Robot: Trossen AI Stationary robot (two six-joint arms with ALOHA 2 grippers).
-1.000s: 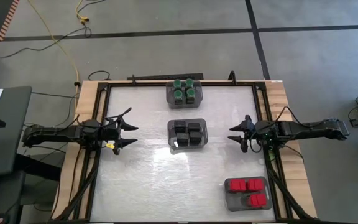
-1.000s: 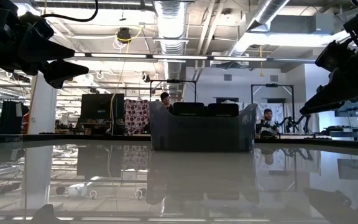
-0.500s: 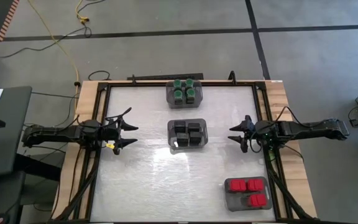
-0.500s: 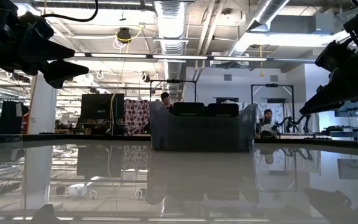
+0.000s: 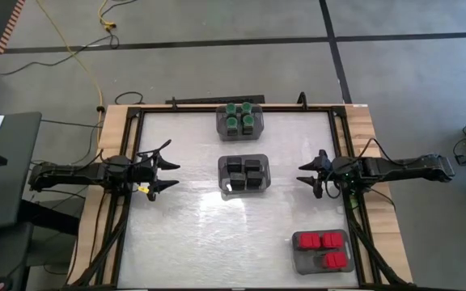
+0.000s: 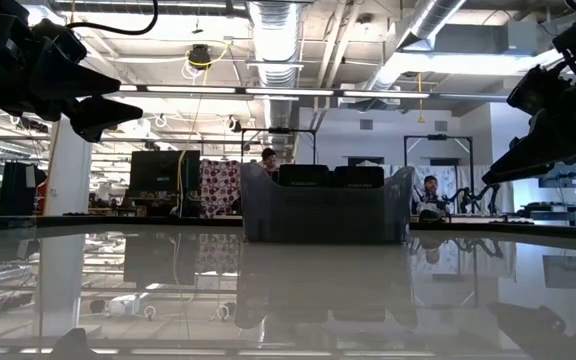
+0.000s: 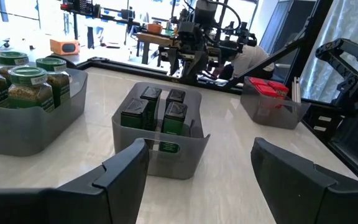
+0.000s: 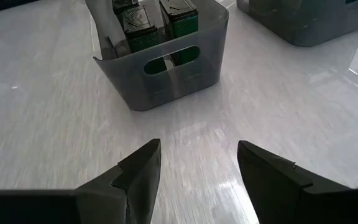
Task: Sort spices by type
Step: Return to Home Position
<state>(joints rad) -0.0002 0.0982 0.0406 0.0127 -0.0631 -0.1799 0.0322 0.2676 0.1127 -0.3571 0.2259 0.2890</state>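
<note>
The spices stand in three grey bins. Green-capped jars [image 5: 240, 118] fill the bin at the table's far edge. Black-capped jars [image 5: 244, 171] sit in the middle bin [image 5: 244, 188]. Red-capped jars [image 5: 322, 245] are in the bin at the near right. My left gripper [image 5: 168, 175] hovers open above the table's left side, level with the middle bin. My right gripper [image 5: 307, 172] hovers open at the right side, tipped slightly down toward that bin [image 8: 160, 62]. Neither has anything between its fingers.
A dark frame [image 5: 342, 145] runs along the table's edges, with wooden strips [image 5: 112, 121] outside it. Bare white tabletop [image 5: 184, 234] lies between the bins and on the near left. People sit at desks [image 6: 430, 190] in the room beyond.
</note>
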